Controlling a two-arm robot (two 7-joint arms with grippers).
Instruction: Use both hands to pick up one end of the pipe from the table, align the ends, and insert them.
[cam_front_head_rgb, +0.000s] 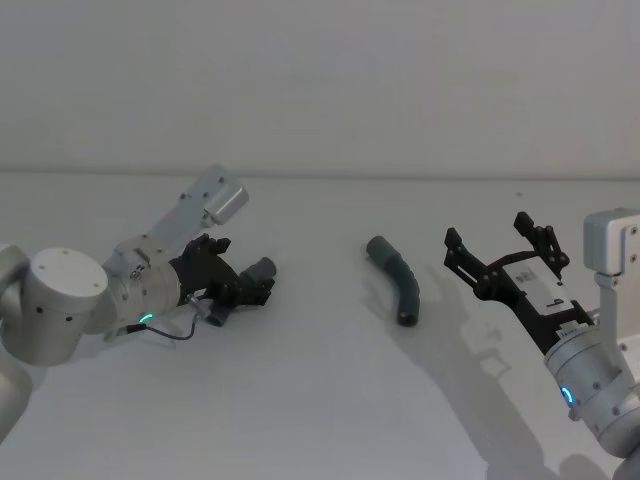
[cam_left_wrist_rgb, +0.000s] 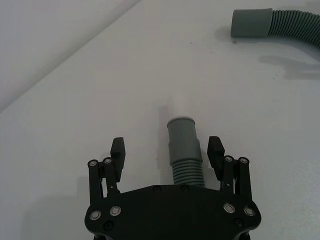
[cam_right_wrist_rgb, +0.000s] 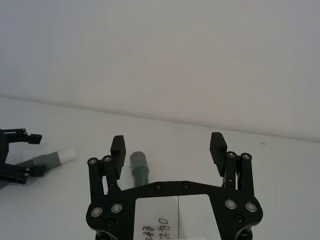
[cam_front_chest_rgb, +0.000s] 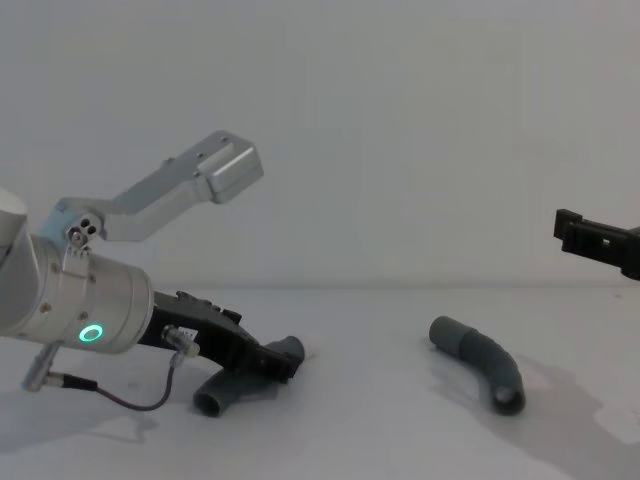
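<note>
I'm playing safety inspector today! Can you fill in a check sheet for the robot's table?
Surface: white table, flat and plain.
Job's things: two grey ribbed pipe pieces lying apart; white-tipped piece between the left pincer's fingers, cuffed piece near the middle.
Clutter: nothing seen.
Pincers: left pincer open, low astride its piece; right pincer open, raised, to the right of the cuffed piece.
Cables: thin dark cable looping from the left wrist.
Surroundings: plain pale wall.
</note>
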